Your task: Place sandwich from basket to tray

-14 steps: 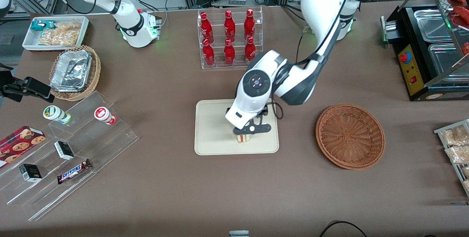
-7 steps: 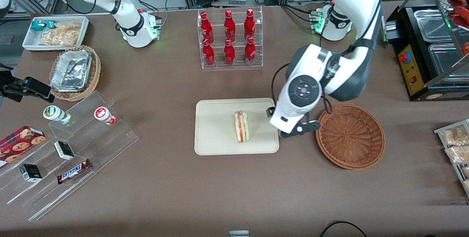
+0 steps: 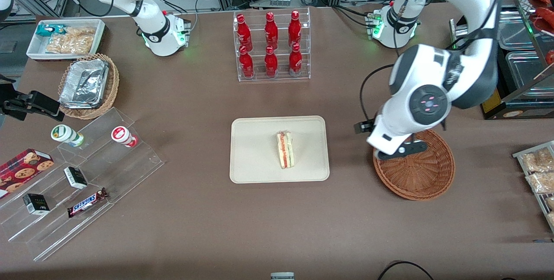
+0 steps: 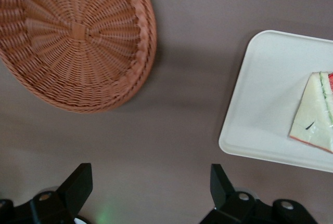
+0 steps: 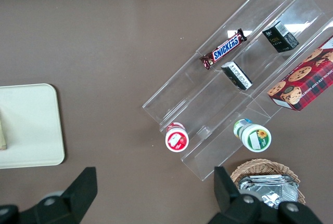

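a second ago my claw (image 3: 399, 152) was down on the sandwich (image 3: 285, 149) over the tray (image 3: 251, 167); now i see the sandwich lying alone on the tray, filling stripe up, a little toward the tray's 3 o'clock side in the front view, and the arm has swung off toward the working arm's end of the worktop (image 3: 199, 228). i judge the placing done and what remains is only the retreat. the claw now hangs above the basket (image 3: 428, 180), over its rim at about 10 o'clock, touching nothing. in the wrist view its fingers (image 4: 78, 185) stand wide apart with only bare worktop between them, holding nothing. the basket looks empty.
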